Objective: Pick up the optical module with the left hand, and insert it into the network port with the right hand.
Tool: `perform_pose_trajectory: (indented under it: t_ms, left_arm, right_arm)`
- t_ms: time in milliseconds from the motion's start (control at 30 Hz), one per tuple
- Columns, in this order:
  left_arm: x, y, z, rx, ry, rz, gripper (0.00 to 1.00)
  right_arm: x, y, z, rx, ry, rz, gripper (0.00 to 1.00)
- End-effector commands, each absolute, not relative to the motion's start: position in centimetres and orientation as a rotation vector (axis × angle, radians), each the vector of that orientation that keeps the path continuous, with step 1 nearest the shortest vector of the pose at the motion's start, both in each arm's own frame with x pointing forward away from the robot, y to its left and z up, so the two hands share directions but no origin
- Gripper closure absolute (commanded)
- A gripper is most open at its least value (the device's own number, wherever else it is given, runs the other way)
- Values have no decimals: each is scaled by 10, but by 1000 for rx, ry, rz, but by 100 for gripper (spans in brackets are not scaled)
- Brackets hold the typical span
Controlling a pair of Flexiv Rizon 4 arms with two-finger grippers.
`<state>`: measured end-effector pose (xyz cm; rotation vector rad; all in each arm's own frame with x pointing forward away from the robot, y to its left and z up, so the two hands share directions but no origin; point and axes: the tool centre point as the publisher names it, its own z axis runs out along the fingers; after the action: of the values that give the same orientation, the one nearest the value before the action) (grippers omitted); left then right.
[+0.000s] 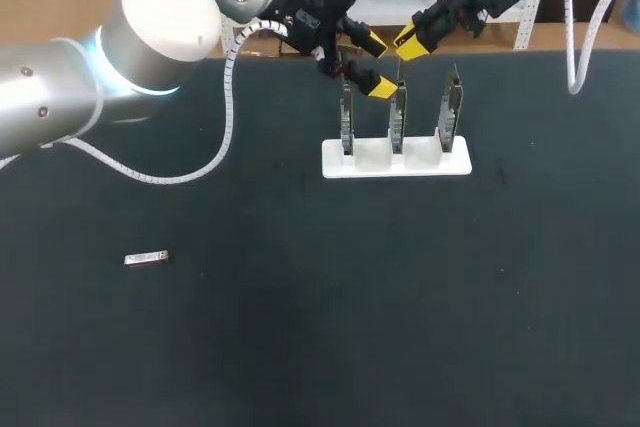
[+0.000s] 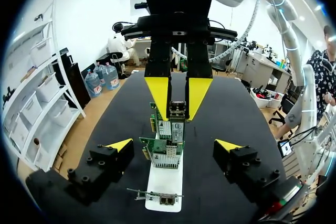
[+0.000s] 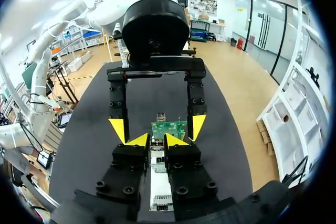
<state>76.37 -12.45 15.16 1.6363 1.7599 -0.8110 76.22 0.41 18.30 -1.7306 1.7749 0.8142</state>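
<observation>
A white holder (image 1: 372, 161) near the table's far edge carries three upright network cards (image 1: 450, 107). My right gripper (image 1: 408, 45) hangs over the middle card (image 1: 398, 119), shut on a small silver optical module (image 2: 177, 109) that points down at the card's top edge. My left gripper (image 1: 377, 65) stands open just left of it, its wide fingers (image 2: 119, 144) flanking the cards without touching them. In the right wrist view the module (image 3: 156, 145) sits between the right gripper's (image 3: 156, 141) yellow tips, above a green card (image 3: 169, 128). A second silver module (image 1: 146, 259) lies on the mat at the left.
The black mat (image 1: 320, 327) covers the table. White cable conduits trail from both arms, the left one (image 1: 225, 127) looping low over the mat. The two grippers face each other closely over the holder (image 2: 164, 184).
</observation>
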Motion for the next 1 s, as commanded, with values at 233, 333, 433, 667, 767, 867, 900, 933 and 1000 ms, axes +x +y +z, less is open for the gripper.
perform_pose_trajectory:
  t_ms: [233,333,433,667,767,867,900,933,1000]
  left_arm:
    - [766,-125,152,1641,1764,-811,0]
    - [766,-125,152,1641,1764,-811,0]
    - [766,-125,152,1641,1764,-811,0]
    - [766,-125,152,1641,1764,-811,0]
    - [766,-125,152,1641,1764,-811,0]
    - [766,-125,152,1641,1764,-811,0]
    - [766,-125,152,1641,1764,-811,0]
    - [766,-125,152,1641,1764,-811,0]
    - [766,-125,152,1641,1764,-811,0]
  right_arm:
    - [763,1,182,-1747,1776,809,100]
    - [764,2,182,-1750,1773,808,100]
    - [764,2,180,-1753,1770,810,100]
    - [765,1,177,-1754,1773,811,100]
    - [766,1,179,-1753,1771,807,100]
    - [766,-1,178,-1755,1775,805,100]
    - [766,-1,178,-1755,1775,806,100]
    - [766,-1,178,-1757,1774,808,100]
    - [766,0,178,-1759,1772,810,100]
